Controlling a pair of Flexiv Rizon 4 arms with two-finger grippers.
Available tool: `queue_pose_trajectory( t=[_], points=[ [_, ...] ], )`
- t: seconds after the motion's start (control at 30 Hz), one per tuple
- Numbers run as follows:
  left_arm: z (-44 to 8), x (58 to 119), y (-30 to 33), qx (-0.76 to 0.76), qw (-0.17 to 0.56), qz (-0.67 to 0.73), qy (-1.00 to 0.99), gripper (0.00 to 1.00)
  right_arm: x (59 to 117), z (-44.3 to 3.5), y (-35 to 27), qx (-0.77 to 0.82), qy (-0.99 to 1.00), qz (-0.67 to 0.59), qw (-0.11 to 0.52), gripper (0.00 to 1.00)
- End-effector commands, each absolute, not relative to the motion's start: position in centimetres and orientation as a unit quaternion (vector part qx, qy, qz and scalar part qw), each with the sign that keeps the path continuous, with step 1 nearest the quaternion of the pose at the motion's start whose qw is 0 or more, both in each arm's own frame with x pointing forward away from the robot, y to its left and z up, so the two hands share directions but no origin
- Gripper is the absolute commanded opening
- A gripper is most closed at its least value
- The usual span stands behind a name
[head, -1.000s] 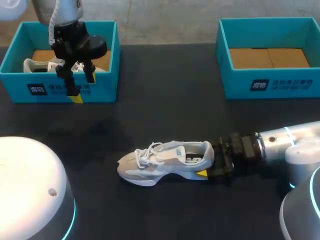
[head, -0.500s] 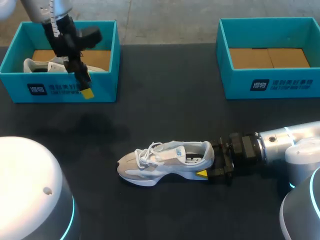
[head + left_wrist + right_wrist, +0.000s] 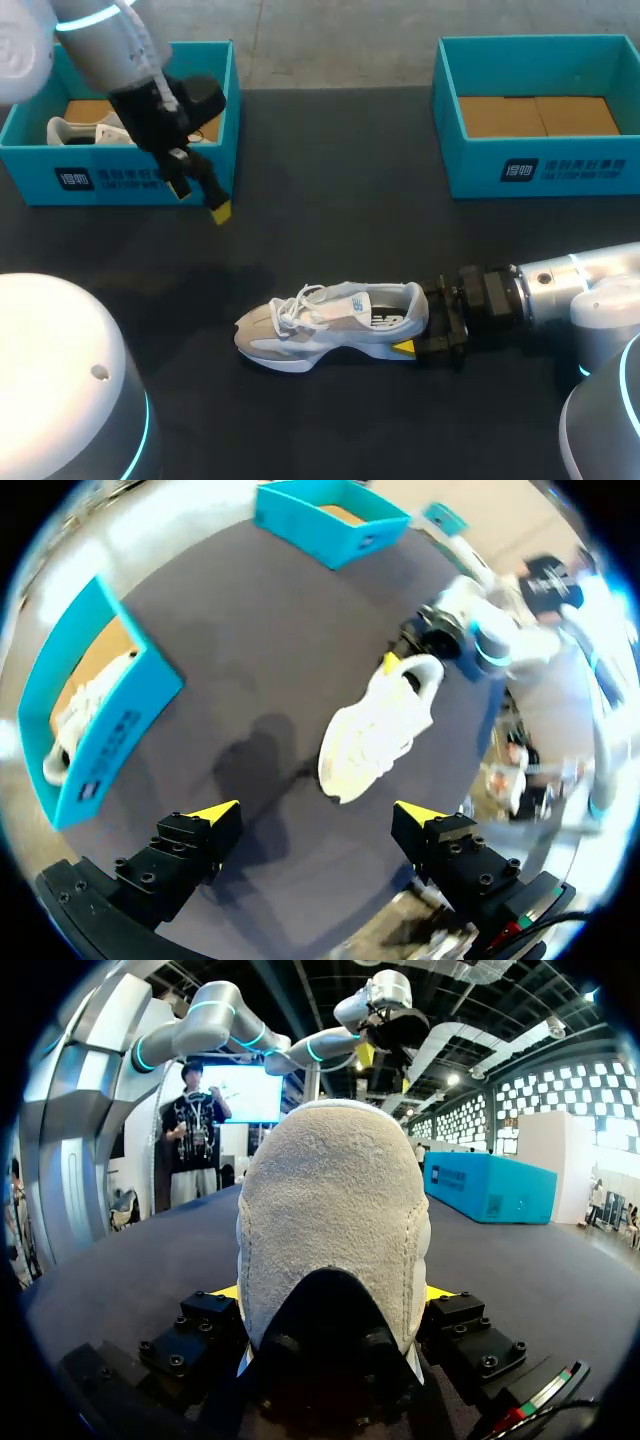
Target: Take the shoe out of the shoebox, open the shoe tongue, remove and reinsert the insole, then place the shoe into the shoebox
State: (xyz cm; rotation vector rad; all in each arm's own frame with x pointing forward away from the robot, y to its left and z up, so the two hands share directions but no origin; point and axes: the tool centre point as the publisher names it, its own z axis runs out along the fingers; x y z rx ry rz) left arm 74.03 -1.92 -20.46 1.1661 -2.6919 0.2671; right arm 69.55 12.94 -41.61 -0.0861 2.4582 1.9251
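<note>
The dark, matte bench (image 3: pixel 330 180) carried everything. Nearest, around its middle, the grey-and-white suede sneaker (image 3: pixel 330 322) stood on its sole, outside both boxes. Its toe pointed toward the left arm's side, and its laces lay loose over the tongue. The right claw (image 3: pixel 420 322) was clamped on the heel, one yellow-tipped finger on each side, with the arm low along the bench. Farther back, the left claw (image 3: pixel 200 200) hung above the bench just in front of the left shoebox (image 3: pixel 130 180), its fingers spread apart and holding nothing. A second pale shoe (image 3: pixel 75 130) lay inside that teal cardboard box. Well apart, at the far right, the right shoebox (image 3: pixel 545 165) showed its brown cardboard floor.
</note>
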Motion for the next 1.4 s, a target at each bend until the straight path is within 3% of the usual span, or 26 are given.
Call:
queue_pose_trajectory(
  t=[0.03, 0.17, 0.6, 0.67, 1.4],
  points=[
    [-22.0, 73.0, -3.9, 0.537, 0.065, 0.056, -0.839, 1.00, 69.4, -41.7, 12.9, -0.027, 0.788, 0.615, 0.010, 0.00],
    [-23.1, 72.8, -6.6, 0.546, 0.080, 0.035, -0.833, 1.00, 69.4, -41.7, 12.9, -0.027, 0.788, 0.615, 0.010, 0.00],
    [-23.1, 72.8, -6.6, 0.546, 0.080, 0.035, -0.833, 1.00, 69.4, -41.7, 12.9, -0.027, 0.788, 0.615, 0.010, 0.00],
    [-24.0, 73.2, -7.6, 0.608, 0.083, 0.020, -0.789, 1.00, 69.4, -41.7, 12.9, -0.027, 0.788, 0.615, 0.010, 0.00],
    [-26.8, 67.3, -14.4, 0.706, 0.061, -0.044, -0.704, 1.00, 69.4, -41.7, 12.9, -0.027, 0.788, 0.615, 0.010, 0.00]
  ],
)
